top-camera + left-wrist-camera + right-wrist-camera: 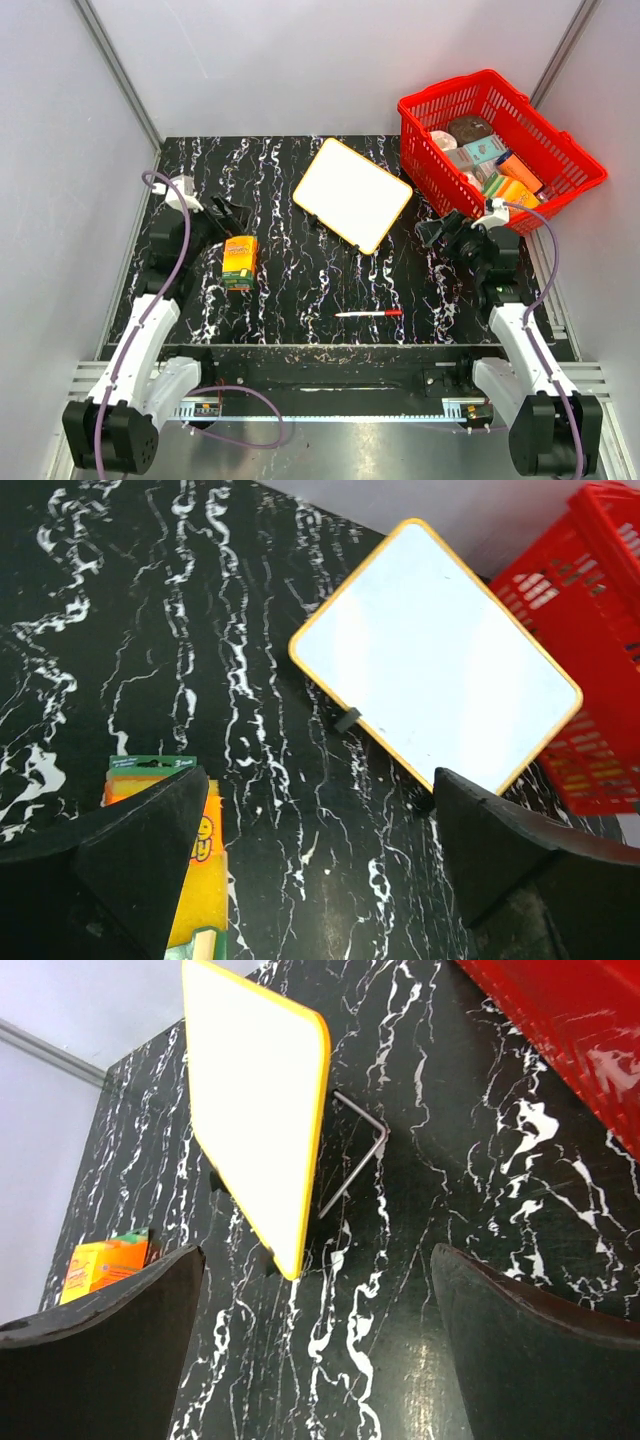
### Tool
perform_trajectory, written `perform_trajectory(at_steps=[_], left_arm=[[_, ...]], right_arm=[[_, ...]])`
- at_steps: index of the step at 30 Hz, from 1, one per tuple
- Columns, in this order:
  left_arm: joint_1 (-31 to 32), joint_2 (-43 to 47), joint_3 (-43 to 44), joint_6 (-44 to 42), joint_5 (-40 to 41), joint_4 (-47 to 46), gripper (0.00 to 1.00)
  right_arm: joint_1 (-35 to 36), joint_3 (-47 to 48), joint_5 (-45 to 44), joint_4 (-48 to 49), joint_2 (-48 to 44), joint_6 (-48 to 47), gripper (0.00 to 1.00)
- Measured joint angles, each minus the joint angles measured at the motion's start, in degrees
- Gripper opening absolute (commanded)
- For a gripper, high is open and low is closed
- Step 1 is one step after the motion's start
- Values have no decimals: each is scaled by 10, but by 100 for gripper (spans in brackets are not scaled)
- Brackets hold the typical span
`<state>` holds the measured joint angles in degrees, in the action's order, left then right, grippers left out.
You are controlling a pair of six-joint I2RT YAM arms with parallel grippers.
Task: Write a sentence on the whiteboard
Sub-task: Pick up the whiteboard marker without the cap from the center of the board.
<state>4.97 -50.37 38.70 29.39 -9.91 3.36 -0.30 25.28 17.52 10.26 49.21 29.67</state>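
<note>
Starting with nothing written: the small white whiteboard (352, 194), orange-yellow rimmed, stands blank ahead of both arms, apparently propped. My left gripper (320, 780) and right gripper (318, 1255) gape wide, empty; next I must grasp the thin red-tipped marker (368, 313)

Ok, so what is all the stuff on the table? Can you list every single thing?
whiteboard: one, white with an orange-yellow rim, no writing on it, middle back of the table
wire stand: one, grey, behind the whiteboard, propping it up
marker: one, red and white, lying flat near the front
orange box: one, orange with green, left side
basket: one, red, back right corner
packages: several, mixed colours, inside the basket
table: one, black with white veins
left end effector: one, black, open, beside the orange box
right end effector: one, black, open, beside the basket
</note>
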Motion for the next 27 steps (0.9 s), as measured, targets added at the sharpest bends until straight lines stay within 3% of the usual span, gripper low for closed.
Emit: perform_trajectory(at_steps=[6, 9, 15, 22, 27], left_arm=[[4, 27, -5, -22, -73, -1, 99], [48, 7, -5, -43, -78, 10, 99], [254, -90, 35, -120, -24, 71, 99], [472, -247, 119, -240, 53, 116, 95], [547, -379, 197, -311, 63, 154, 81]], right_arm=[[-2, 30, 32, -70, -17, 14, 100], [-2, 30, 35, -115, -56, 18, 100], [8, 30, 57, -173, -99, 23, 100], [57, 22, 62, -195, -60, 27, 100], [85, 8, 61, -186, -10, 35, 100]])
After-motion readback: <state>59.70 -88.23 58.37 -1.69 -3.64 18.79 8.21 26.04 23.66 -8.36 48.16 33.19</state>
